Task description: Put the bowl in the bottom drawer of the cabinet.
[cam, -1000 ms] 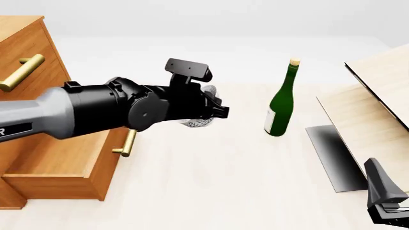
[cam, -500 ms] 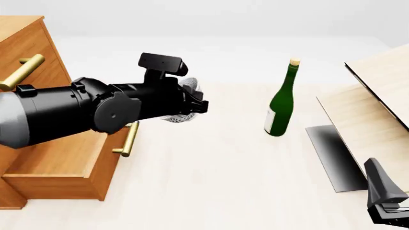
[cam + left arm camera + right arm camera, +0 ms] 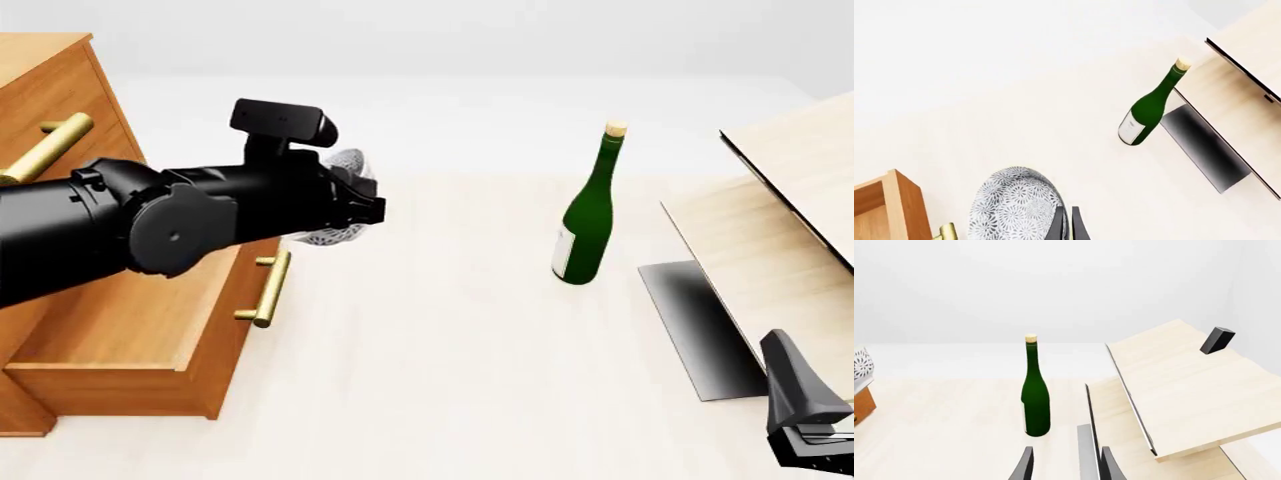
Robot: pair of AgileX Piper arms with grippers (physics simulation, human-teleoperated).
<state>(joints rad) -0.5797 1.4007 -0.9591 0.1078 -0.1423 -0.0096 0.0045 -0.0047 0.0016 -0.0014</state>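
Observation:
My left gripper is shut on the rim of the bowl, a small white bowl with fine grey speckles, and holds it in the air, tilted. It hangs just past the front of the pulled-out bottom drawer, above the drawer's brass handle. The cabinet stands at the far left. In the left wrist view the bowl sits beside the closed fingers, with a drawer corner near it. My right gripper rests open low at the right, holding nothing.
A green wine bottle stands upright at mid-table. Pale slanted boards with a dark panel take up the right side. An upper drawer's brass handle sticks out from the cabinet front.
My left arm has carried the bowl leftward and slightly up, from mid-table to the front of the open bottom drawer. The right arm has not moved.

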